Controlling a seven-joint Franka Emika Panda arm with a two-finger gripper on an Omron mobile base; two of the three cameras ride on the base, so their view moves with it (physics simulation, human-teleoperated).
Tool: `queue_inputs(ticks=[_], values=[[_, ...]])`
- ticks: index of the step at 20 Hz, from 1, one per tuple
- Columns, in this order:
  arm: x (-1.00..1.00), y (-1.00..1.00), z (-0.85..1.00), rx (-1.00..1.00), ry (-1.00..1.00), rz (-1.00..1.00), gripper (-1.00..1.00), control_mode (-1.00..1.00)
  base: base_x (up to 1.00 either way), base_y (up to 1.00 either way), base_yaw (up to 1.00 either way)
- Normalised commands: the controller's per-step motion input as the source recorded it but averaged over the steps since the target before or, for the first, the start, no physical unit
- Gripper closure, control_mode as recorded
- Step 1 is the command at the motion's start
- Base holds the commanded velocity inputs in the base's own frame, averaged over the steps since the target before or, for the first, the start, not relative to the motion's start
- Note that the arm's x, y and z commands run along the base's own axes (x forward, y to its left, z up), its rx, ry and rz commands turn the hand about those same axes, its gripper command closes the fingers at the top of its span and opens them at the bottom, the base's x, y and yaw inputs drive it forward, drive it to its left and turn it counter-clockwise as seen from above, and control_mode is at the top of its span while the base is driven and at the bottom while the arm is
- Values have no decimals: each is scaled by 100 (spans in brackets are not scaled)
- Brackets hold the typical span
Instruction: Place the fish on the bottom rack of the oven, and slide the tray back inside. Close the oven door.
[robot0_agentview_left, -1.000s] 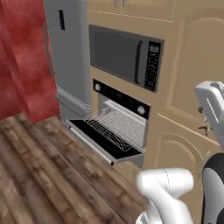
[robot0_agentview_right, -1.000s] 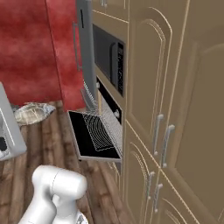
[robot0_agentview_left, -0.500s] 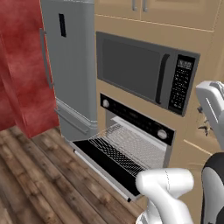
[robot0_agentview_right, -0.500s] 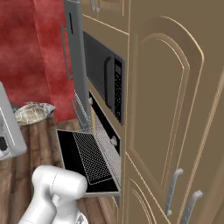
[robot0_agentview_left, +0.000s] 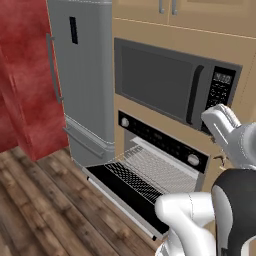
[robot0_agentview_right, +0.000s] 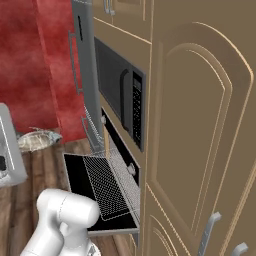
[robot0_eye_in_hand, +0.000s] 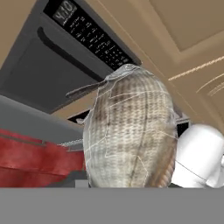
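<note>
A dark microwave (robot0_agentview_left: 170, 87) is built into tan cabinetry, with a vertical black handle (robot0_agentview_left: 193, 100) and a keypad (robot0_agentview_left: 218, 90) at its 3 o'clock side. At 9 o'clock from it stands a tall grey fridge (robot0_agentview_left: 82, 75) with long handles. A red wall (robot0_agentview_left: 27, 85) lies farther toward 9 o'clock. Dark wood-plank floor (robot0_agentview_left: 45, 205) fills the 7 o'clock area. In the right base view, tall tan cabinet doors (robot0_agentview_right: 200, 130) with arched panels occupy the 3 o'clock side, with silver handles (robot0_agentview_right: 207, 232) near 5 o'clock.

Fish (robot0_eye_in_hand: 129, 131) lower end cut off at the bottom of the hand view, just ahead of the jaws; jaws hidden behind it; microwave (robot0_eye_in_hand: 52, 57) display legible, reading 4:10.
</note>
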Motion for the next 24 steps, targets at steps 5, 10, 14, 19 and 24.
queue_inputs(ticks=[5,10,14,19,24], values=[[0,18,-55,-1,43,0,100,-100,0,0,0],[16,13,-69,0,44,0,100,-100,0,0,0],[59,4,-60,0,26,0,100,-100,0,0,0],[56,0,-64,0,18,0,100,-100,0,0,0],[54,0,-97,0,11,0,100,-100,0,0,0]])
